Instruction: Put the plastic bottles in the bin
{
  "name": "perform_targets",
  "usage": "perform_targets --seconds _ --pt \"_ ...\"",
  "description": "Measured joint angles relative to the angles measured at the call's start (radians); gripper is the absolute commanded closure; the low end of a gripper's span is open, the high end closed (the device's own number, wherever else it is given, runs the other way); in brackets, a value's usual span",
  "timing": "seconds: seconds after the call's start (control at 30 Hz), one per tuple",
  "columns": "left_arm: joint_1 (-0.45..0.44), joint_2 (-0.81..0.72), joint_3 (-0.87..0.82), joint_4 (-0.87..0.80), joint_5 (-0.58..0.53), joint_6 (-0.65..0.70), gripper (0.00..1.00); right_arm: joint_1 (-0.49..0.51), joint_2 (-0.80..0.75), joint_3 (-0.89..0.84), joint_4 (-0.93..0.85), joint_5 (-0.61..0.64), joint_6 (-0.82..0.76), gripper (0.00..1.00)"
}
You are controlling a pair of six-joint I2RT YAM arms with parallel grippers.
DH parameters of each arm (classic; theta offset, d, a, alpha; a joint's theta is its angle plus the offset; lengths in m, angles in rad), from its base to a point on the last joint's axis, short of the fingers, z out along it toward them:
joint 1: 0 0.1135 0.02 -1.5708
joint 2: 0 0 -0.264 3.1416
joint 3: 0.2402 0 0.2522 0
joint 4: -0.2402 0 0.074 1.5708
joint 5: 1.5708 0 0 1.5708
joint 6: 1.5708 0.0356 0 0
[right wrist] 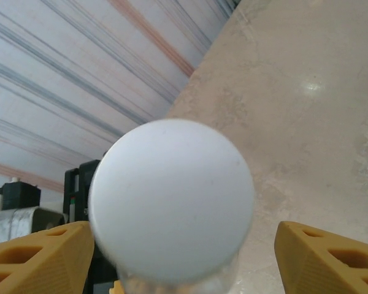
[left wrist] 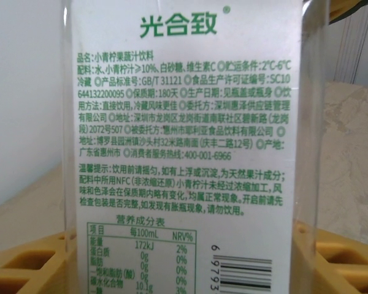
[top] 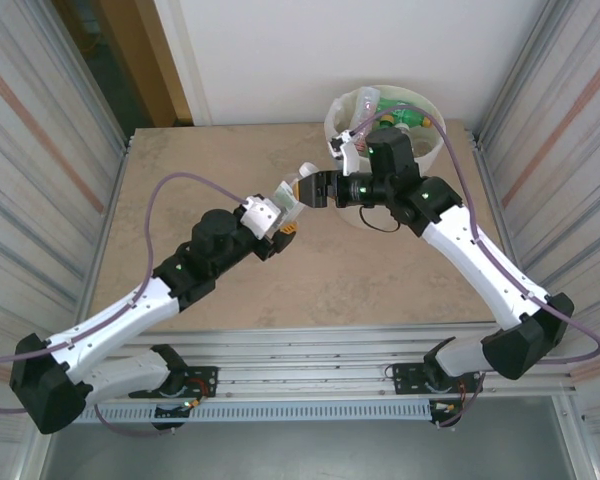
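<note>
My left gripper (top: 278, 212) is shut on a clear plastic bottle (top: 295, 188) and holds it above the table's middle. In the left wrist view the bottle's white label with green print (left wrist: 184, 122) sits between my left gripper's (left wrist: 184, 260) yellow fingers (left wrist: 24, 266). My right gripper (top: 316, 187) meets the bottle from the right, jaws open around its white cap (right wrist: 170, 199). A gap shows between the cap and the right-hand finger (right wrist: 328, 257), while the left-hand finger (right wrist: 43, 254) lies close against it. The cream bin (top: 428, 103) stands at the back right with green bottles (top: 405, 118) inside.
The beige tabletop (top: 210, 170) is bounded by striped cloth curtains left and right. The right arm's black wrist (top: 390, 160) hangs just in front of the bin. A white bag edge (top: 342, 125) drapes over the bin's rim.
</note>
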Motion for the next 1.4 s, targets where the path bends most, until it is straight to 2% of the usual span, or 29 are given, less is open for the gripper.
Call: perform_targets --seconds 0.2,0.43,0.5,0.57,0.67,0.73,0.77,1.07,1.27,1.4 --pt "0.000 0.020 0.003 0.024 0.030 0.067 0.77 0.002 0.016 0.000 -0.001 -0.017 0.000 0.37" --pt "0.000 0.057 0.035 0.031 0.045 0.097 0.76 0.005 0.029 0.002 0.003 -0.014 -0.003 0.60" --pt "0.000 0.061 0.040 0.031 0.045 0.097 0.73 0.004 0.029 0.004 0.002 -0.011 -0.007 0.67" --pt "0.000 0.062 0.042 0.031 0.045 0.096 0.61 0.003 0.029 0.006 0.002 -0.009 -0.008 0.75" --pt "0.000 0.066 0.048 0.031 0.045 0.094 0.33 -0.002 0.029 0.008 0.002 -0.010 -0.008 0.85" --pt "0.000 0.069 0.055 0.030 0.048 0.092 0.10 -0.010 0.028 0.011 0.001 -0.013 -0.007 0.88" --pt "0.000 0.069 0.058 0.032 0.050 0.088 0.02 -0.015 0.027 0.012 0.001 -0.013 -0.008 0.89" --pt "0.000 0.000 0.091 0.034 0.080 0.012 0.01 -0.138 -0.022 0.040 -0.070 0.024 -0.012 0.95" --pt "0.000 -0.107 0.088 0.034 0.066 -0.054 0.01 -0.188 -0.093 0.161 -0.180 0.140 -0.060 0.96" --pt "0.000 -0.146 0.071 0.034 0.002 -0.106 0.01 -0.196 -0.121 0.269 -0.251 0.238 -0.112 0.96"
